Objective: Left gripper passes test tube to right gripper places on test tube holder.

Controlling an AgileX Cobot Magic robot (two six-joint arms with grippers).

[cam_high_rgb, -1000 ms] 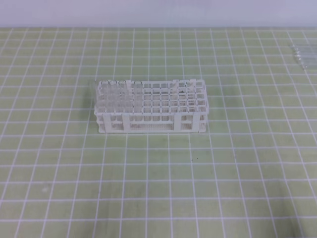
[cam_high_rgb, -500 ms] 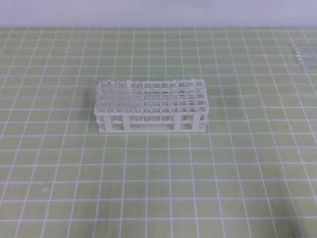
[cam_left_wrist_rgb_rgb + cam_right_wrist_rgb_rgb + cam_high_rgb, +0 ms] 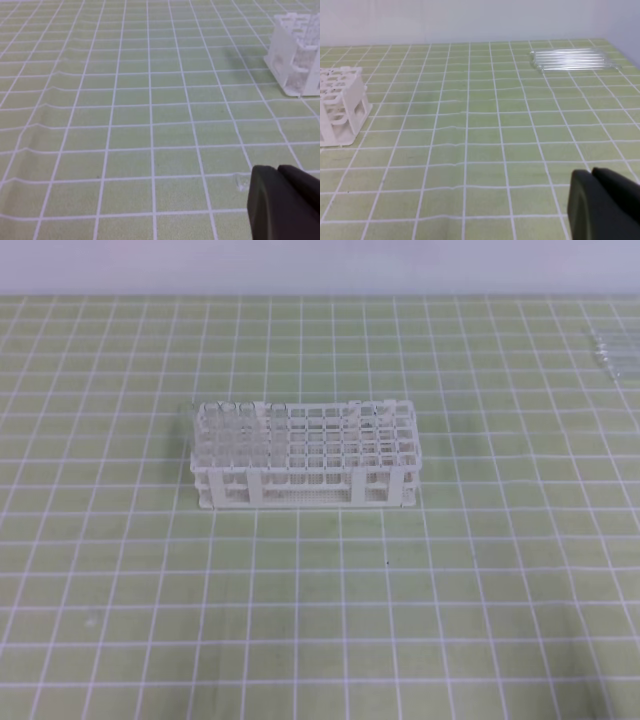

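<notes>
The test tube (image 3: 572, 59) lies with other clear tubes in the upper right of my right wrist view, well apart from the test tube holder (image 3: 305, 454). I judge it light, stiff, slippery and fragile; I should take it near the middle, gently. My left gripper (image 3: 285, 205) and right gripper (image 3: 602, 207) show only a dark corner, so I cannot tell their state. Only the high view shows upright tubes (image 3: 235, 430) in the holder.
</notes>
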